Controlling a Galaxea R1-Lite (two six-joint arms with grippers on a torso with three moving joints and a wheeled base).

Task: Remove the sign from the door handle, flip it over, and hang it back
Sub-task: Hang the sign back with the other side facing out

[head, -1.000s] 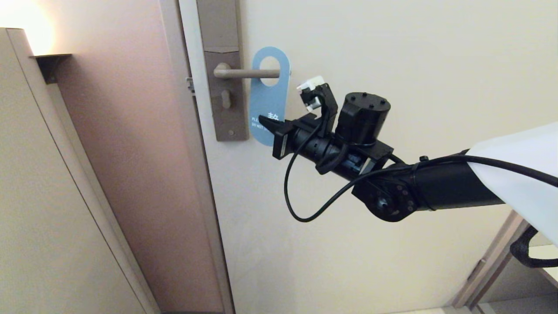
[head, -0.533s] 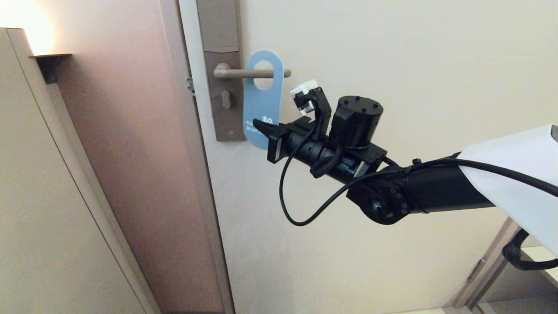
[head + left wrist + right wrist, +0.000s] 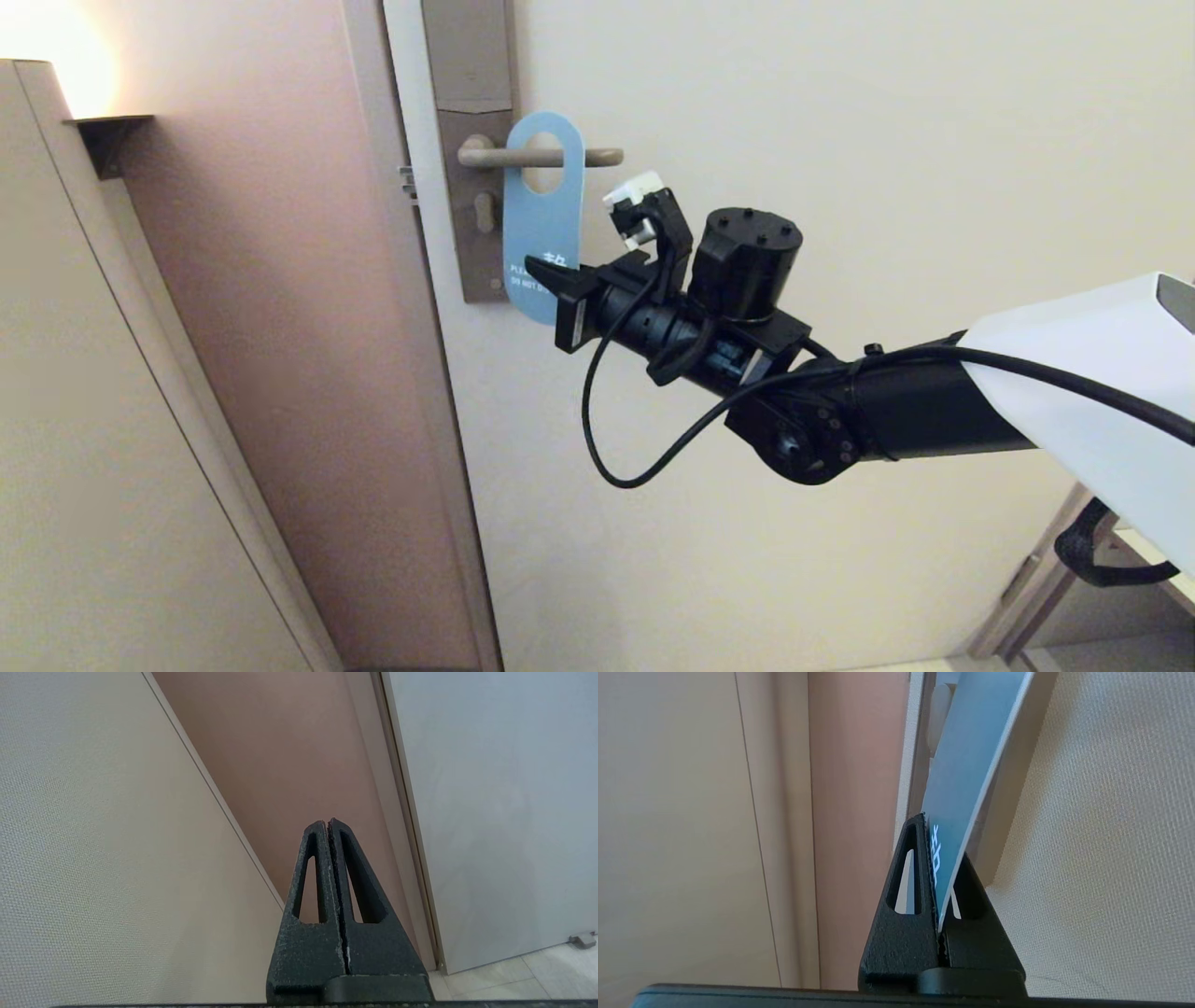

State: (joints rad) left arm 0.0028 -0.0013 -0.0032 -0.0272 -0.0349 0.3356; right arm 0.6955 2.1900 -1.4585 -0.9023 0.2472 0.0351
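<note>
- The right hand is clamped on the lower end of the flat teal-blue door-hanger card; the right wrist view shows the card's edge pinched between both fingers.
- The sign hangs with its oval hole threaded over the slim beige-grey metal lever, roughly midway along it, blue "DO NOT DISTURB" face outward, close to the tall grey-brown lock plate.
- The left hand is parked low beside the door frame, fingers pressed together on nothing.
- Risk: opening the grip while the card sits tilted could let it swing or ride toward the lever's free tip and drop.
- Risk: withdrawing with the fingers not fully parted could drag the thin card off again or bend it.
- Risk: pushing further toward the plate could buckle the card against it.
</note>
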